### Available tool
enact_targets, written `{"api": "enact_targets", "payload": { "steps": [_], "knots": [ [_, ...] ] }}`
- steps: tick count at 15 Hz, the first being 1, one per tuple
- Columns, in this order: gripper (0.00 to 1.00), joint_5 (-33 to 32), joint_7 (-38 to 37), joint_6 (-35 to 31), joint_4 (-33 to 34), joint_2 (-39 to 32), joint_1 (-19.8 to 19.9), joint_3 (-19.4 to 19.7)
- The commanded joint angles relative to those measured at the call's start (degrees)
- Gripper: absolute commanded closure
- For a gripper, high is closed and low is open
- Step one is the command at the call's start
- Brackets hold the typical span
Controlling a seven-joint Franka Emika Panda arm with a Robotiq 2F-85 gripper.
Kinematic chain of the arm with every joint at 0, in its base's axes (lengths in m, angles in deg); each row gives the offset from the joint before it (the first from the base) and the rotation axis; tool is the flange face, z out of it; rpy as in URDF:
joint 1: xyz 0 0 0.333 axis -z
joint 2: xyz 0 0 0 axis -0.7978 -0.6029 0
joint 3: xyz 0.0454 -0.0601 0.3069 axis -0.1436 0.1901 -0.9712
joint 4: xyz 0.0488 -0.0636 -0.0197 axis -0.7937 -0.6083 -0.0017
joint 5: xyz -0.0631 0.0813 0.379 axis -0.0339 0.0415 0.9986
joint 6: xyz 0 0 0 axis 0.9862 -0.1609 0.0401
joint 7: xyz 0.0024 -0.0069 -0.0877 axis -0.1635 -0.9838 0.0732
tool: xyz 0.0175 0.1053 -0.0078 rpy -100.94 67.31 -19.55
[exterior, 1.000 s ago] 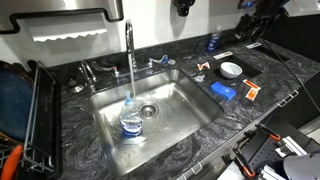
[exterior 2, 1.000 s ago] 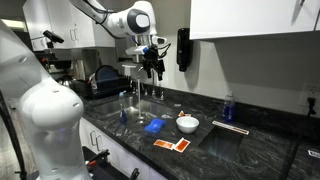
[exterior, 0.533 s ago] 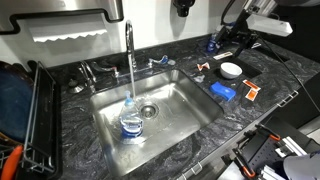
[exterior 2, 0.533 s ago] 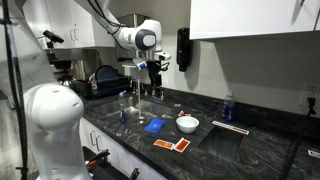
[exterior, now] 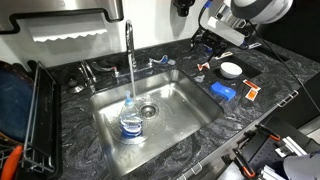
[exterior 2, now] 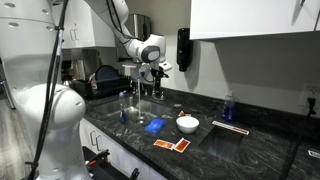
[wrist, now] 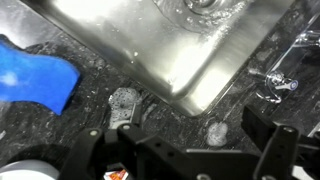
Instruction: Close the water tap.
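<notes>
Above the table (exterior: 250,115) in an exterior view, the end effector (exterior: 206,44) hangs beyond the sink (exterior: 190,100), apart from the water tap (exterior: 129,50). Water streams into the sink. The tap's lever (exterior: 160,62) sits on the rim between spout and end effector.

At the second exterior view, the end effector (exterior 2: 158,72) points downward; jaw spacing illegible.

Wrist view: fingers (wrist: 110,148) spread wide, nothing held. The lever (wrist: 277,83) lies off-centre at the frame edge.

Recommendation: centre on the lever first, descend clear of the spout, press near its tip along its swing, and verify the stream stops.
</notes>
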Motion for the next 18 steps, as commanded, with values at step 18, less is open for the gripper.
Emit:
{"api": "enact_targets", "payload": {
  "steps": [18],
  "knots": [
    [0.00, -3.3, -34.4, -10.9, 14.5, -19.6, -9.2, 1.7]
  ]
}}
